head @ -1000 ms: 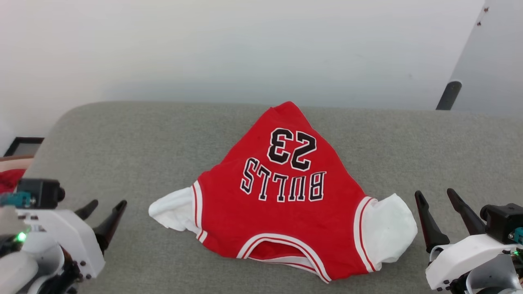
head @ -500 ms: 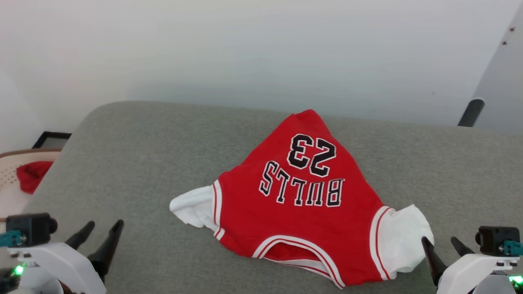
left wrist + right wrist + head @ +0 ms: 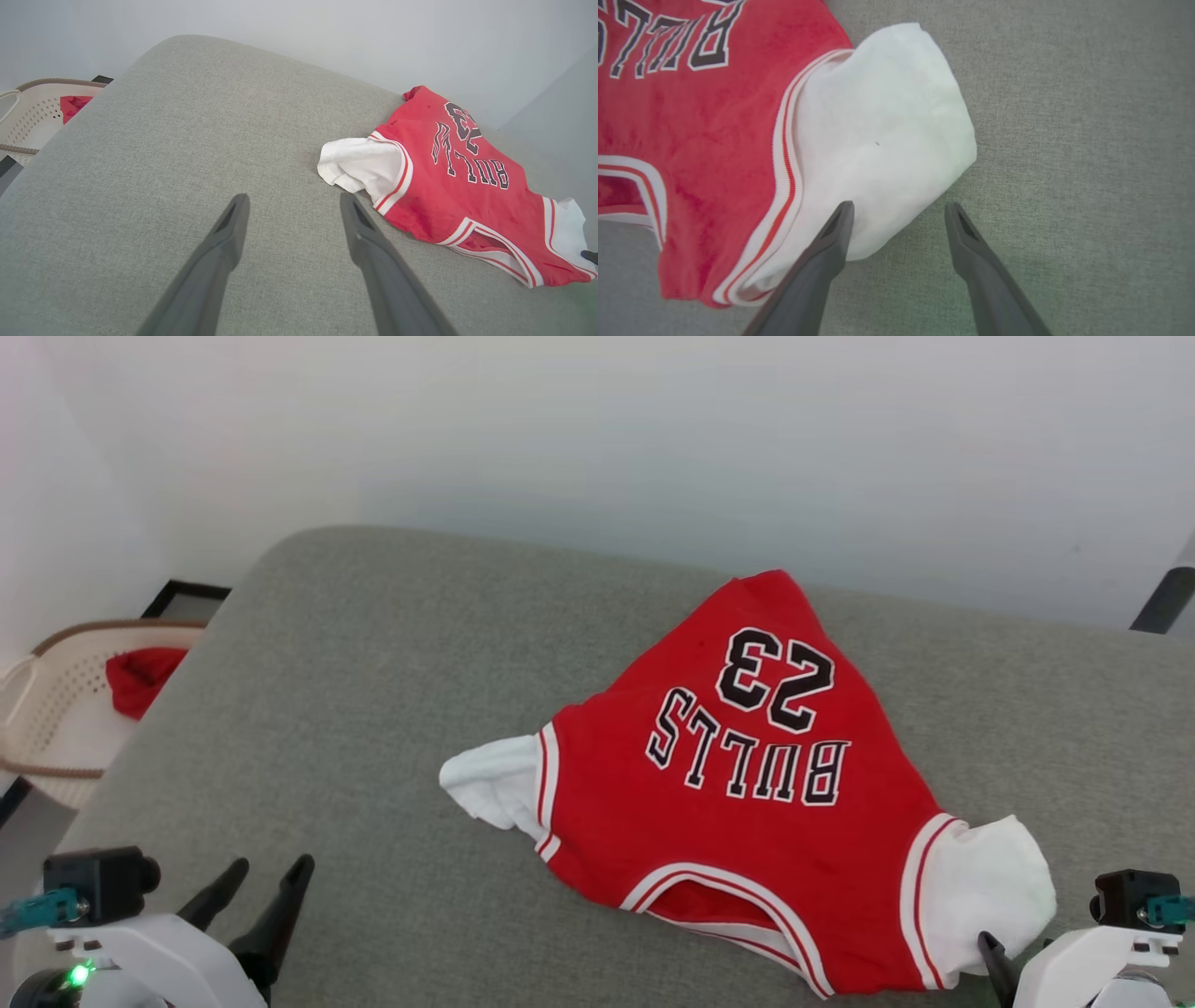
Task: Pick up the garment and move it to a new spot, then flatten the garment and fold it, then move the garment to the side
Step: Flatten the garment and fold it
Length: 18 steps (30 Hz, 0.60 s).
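The right gripper stood with its 2 dark fingers spread wide and nothing between them. One finger hung over the near edge of the white right sleeve of the garment, and the other over bare grey fabric just beside it. Whether either tip touched the cloth could not be told.

The left gripper was just as wide open and empty. It was poised above the grey cushion at the near left, apart from the garment.

The red garment lay on the right half of the cushion, print side up and neck opening nearest. Its black "BULLS 23" lettering read upside down in the head view. The far end narrowed to a point near the cushion's far edge. The other white sleeve lay crumpled on the garment's left.

Off the cushion's far left edge stood a pale perforated basket with a small red cloth inside.
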### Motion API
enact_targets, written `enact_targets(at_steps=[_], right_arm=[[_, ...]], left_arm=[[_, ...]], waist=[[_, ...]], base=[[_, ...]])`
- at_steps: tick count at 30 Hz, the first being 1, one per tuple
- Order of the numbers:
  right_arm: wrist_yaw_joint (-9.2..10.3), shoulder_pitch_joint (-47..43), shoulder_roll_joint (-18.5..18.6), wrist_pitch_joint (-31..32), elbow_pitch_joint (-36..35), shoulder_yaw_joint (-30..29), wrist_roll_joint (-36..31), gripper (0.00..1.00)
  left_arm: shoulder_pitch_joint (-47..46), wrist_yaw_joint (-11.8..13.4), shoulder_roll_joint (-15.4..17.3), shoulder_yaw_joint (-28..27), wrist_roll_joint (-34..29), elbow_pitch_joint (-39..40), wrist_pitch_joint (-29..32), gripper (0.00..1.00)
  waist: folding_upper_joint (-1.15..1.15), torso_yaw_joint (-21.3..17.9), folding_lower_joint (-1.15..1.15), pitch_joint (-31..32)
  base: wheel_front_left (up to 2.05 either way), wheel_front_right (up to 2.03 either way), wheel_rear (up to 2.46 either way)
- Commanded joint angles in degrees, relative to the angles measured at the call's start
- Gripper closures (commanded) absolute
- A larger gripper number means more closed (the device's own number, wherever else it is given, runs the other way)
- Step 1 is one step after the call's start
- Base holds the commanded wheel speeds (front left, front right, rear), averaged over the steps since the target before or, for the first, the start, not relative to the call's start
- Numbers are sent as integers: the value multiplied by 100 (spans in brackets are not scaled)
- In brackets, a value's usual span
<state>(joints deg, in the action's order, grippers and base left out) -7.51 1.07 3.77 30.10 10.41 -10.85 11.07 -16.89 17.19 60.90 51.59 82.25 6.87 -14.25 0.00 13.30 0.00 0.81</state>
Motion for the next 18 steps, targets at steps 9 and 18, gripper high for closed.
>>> enact_targets(at_steps=[9, 18], right_arm=[[4, 492, -83, 58, 779, -177, -128, 100], [4, 848, 103, -245, 1118, -102, -230, 100]], left_arm=[[156, 21, -194, -150, -131, -87, -74, 0], [396, -34, -449, -667, -452, -241, -92, 0]], waist=[[0, 193, 0, -283], [0, 152, 0, -282]], base=[[0, 0, 0], [0, 0, 0]])
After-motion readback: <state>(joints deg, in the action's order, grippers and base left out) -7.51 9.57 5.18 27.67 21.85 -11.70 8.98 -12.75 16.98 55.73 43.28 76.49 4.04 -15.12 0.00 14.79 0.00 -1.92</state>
